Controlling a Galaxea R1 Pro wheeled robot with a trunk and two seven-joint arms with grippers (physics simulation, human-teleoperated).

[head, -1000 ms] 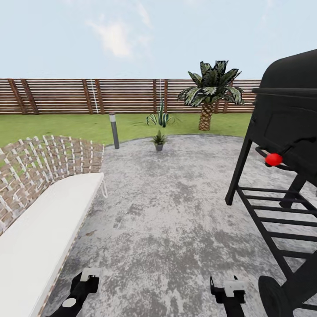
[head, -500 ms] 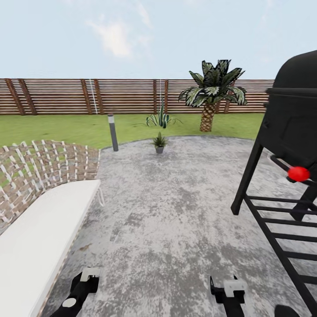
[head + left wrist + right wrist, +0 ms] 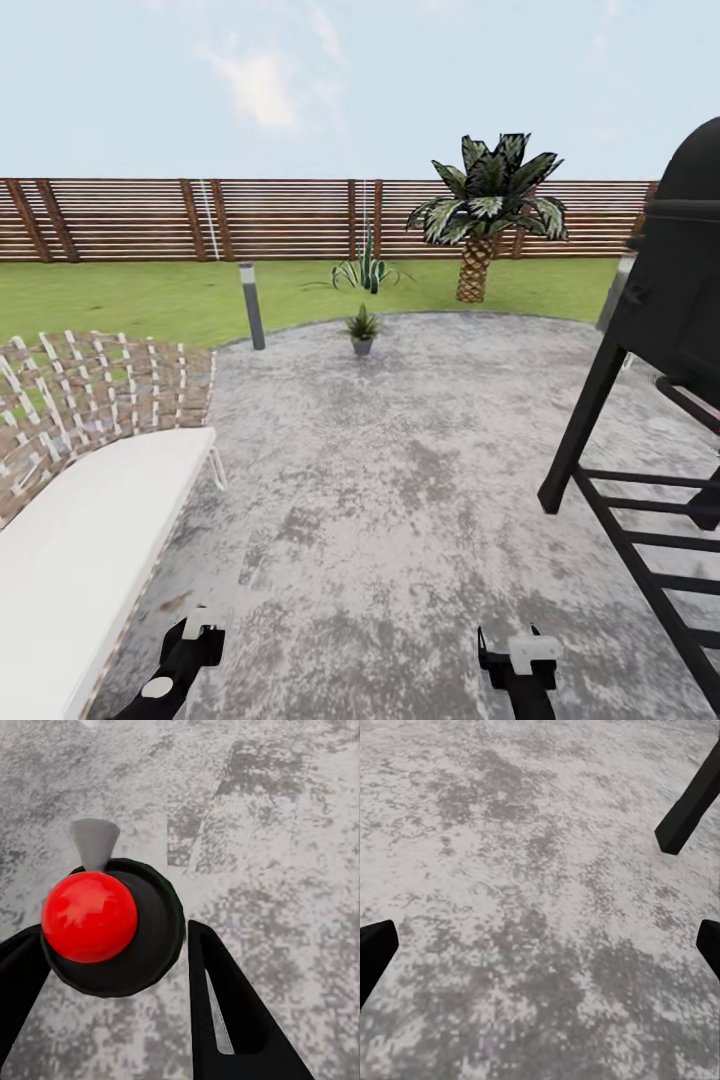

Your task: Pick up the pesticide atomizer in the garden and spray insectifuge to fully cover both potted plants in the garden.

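Observation:
In the left wrist view my left gripper (image 3: 112, 937) is shut on the pesticide atomizer (image 3: 150, 937). From here I see its round black top with a dark green edge, a grey nozzle and a red ball. In the head view the left gripper (image 3: 195, 640) sits low over the grey paving. My right gripper (image 3: 515, 655) hangs low beside it. Its fingers stand wide apart in the right wrist view (image 3: 540, 937), with nothing between them. One potted plant (image 3: 362, 328) stands at the far edge of the round paving, several metres ahead.
A black grill on legs (image 3: 650, 400) stands close on the right. A wicker lounger with a white cushion (image 3: 80, 560) is close on the left. A grey bollard lamp (image 3: 250, 305), a striped agave (image 3: 366, 270), a palm (image 3: 487, 215) and the slat fence (image 3: 150, 220) are beyond.
The whole view has shifted: the grill has slid right and partly out of frame, its red knob gone from sight, and the lounger has slid left and lower. Both grippers hold their pose.

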